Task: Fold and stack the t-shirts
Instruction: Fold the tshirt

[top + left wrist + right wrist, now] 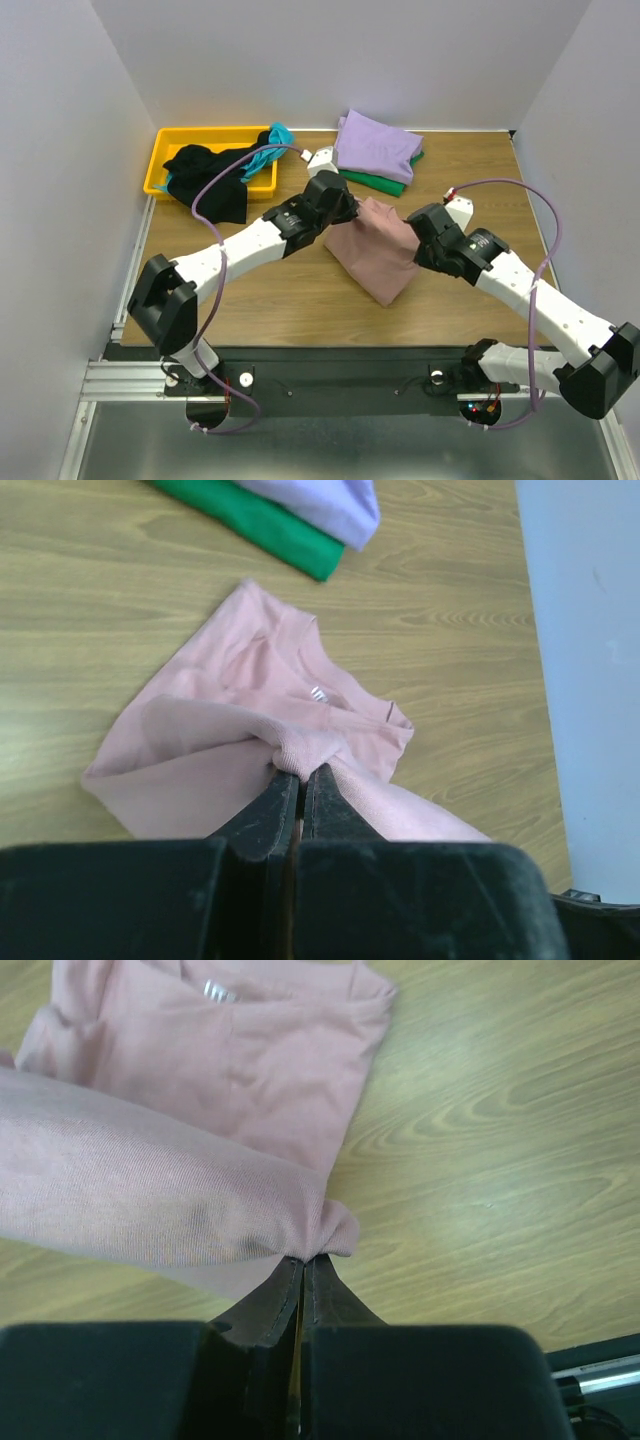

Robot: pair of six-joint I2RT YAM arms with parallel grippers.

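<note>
The left gripper and right gripper are each clamped tight on a small bunch of the pink shirt, which is partly lifted just in front of the folded stack. Such thin pinches could slip if the arms pull apart, leaving a crooked fold.

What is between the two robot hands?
The pink t-shirt. The left gripper and right gripper each pinch an edge, and the cloth spans the gap, clearest in the top view.
</note>
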